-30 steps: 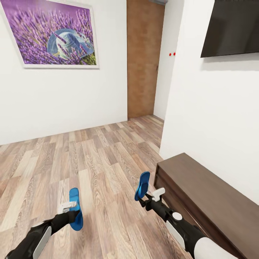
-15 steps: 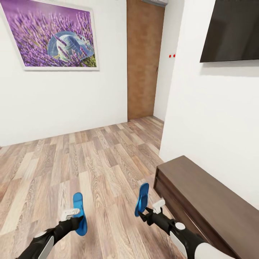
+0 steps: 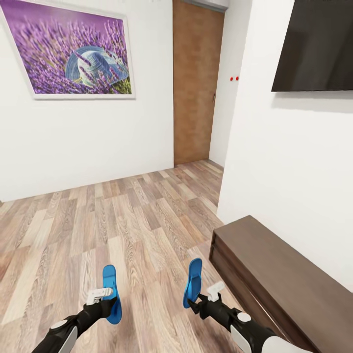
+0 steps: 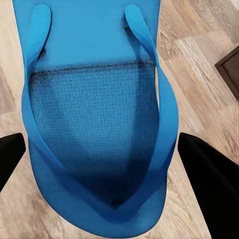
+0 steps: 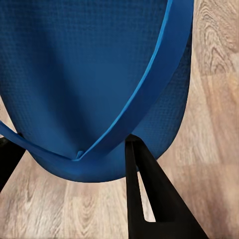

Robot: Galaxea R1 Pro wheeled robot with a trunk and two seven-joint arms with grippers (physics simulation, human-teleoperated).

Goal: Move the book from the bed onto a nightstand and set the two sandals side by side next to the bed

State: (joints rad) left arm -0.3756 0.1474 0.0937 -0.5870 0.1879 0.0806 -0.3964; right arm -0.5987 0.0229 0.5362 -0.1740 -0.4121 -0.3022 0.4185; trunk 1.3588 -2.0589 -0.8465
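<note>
Item: one bright blue sandal (image 4: 97,114), flip-flop type, seen from above its footbed. Footbed carried a fine dotted texture, darker across the middle, with a dark line running crosswise. Two lighter blue straps ran along the sides from separate anchor points and met at a single toe post. Sandal sat between the two black fingers (image 4: 211,186) of the left hand (image 4: 107,172), one finger at each side edge of the sole. Background: light brown wood-plank floor (image 4: 199,55). One dark brown corner of furniture (image 4: 231,69) lay at the frame edge, apart from the sandal.
</note>
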